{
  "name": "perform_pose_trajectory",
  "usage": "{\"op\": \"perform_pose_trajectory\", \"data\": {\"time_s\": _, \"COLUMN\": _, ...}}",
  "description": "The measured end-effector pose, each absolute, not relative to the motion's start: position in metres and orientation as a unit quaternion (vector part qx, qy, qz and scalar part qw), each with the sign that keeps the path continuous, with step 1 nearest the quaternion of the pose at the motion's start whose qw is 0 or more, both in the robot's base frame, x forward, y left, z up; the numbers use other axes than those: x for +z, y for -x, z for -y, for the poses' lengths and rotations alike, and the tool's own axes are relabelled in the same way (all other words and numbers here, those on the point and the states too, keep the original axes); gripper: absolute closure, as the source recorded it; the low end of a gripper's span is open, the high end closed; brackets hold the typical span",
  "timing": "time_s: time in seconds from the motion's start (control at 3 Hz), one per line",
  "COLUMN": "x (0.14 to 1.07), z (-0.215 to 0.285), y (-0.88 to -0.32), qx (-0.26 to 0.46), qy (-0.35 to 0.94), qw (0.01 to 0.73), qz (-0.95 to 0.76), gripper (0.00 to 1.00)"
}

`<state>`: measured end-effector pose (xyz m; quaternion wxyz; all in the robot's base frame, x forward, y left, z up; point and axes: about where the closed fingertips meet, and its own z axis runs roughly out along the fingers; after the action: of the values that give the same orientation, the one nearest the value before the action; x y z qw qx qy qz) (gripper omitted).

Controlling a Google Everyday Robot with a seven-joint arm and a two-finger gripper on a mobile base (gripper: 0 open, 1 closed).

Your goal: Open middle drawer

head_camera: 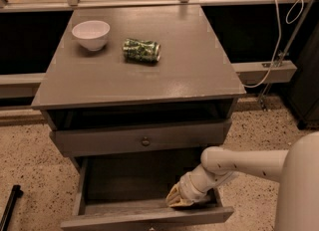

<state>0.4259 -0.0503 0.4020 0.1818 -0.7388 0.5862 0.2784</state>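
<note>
The grey cabinet (pixel 189 75) has its middle drawer (pixel 119 218) pulled out toward me, showing a shallow dark grey box inside. Its front panel lies along the bottom edge of the camera view and its knob is cut off. My gripper (pixel 179 199) sits inside the drawer at the front right corner, just behind the front panel, on the end of my white arm (pixel 234 163), which reaches in from the right. The drawer above (pixel 114 143), with a small round knob (pixel 145 141), is pushed in.
A white bowl (pixel 91 34) and a crushed green can (pixel 142 50) rest on the cabinet top. A white cable (pixel 279 41) hangs at the right by a metal rail. A black rod (pixel 10 210) lies on the speckled floor at the left.
</note>
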Motion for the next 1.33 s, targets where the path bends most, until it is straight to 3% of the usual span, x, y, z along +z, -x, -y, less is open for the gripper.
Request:
{"op": "perform_pose_trajectory", "data": {"time_s": 0.33, "x": 0.407, "z": 0.049, "y": -0.423, "qx": 0.284, "qy": 0.738, "qw": 0.184, "qz": -0.583, "gripper": 1.0}}
{"op": "perform_pose_trajectory", "data": {"time_s": 1.0, "x": 0.425, "z": 0.057, "y": -0.446, "qx": 0.228, "qy": 0.742, "qw": 0.256, "qz": -0.576, "gripper": 1.0}}
{"op": "perform_pose_trajectory", "data": {"time_s": 1.33, "x": 0.428, "z": 0.035, "y": -0.457, "qx": 0.205, "qy": 0.762, "qw": 0.279, "qz": -0.547, "gripper": 1.0}}
